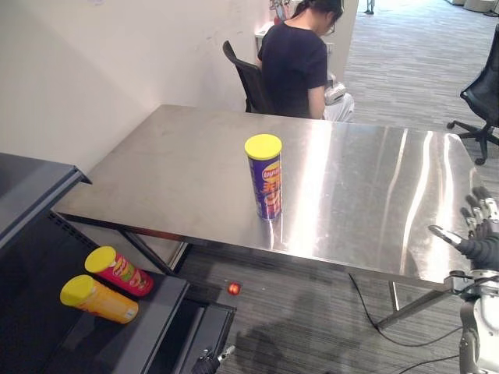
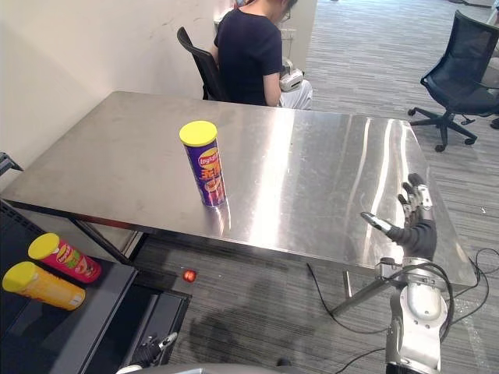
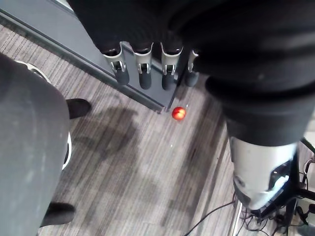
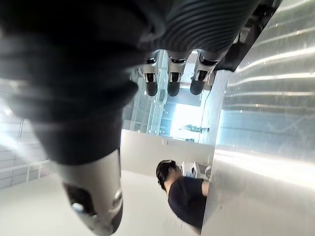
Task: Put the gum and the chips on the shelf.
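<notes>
A purple chips can (image 1: 265, 178) with a yellow lid stands upright near the front middle of the steel table (image 1: 366, 195). On the dark shelf (image 1: 156, 319) at lower left stand a red can (image 1: 118, 270) and a yellow can (image 1: 99, 299), side by side. A small red round thing (image 1: 234, 288) lies on the carpet under the table's front edge, past my left hand's fingers (image 3: 142, 73). My left hand (image 1: 210, 362) hangs low beside the shelf, open and holding nothing. My right hand (image 2: 413, 222) is raised at the table's front right corner, fingers spread, far from the purple can.
A person (image 1: 295, 66) sits on a dark chair (image 1: 245, 78) at the table's far side. A black office chair (image 2: 460, 70) stands on the carpet at far right. A pale wall (image 1: 93, 70) runs along the left.
</notes>
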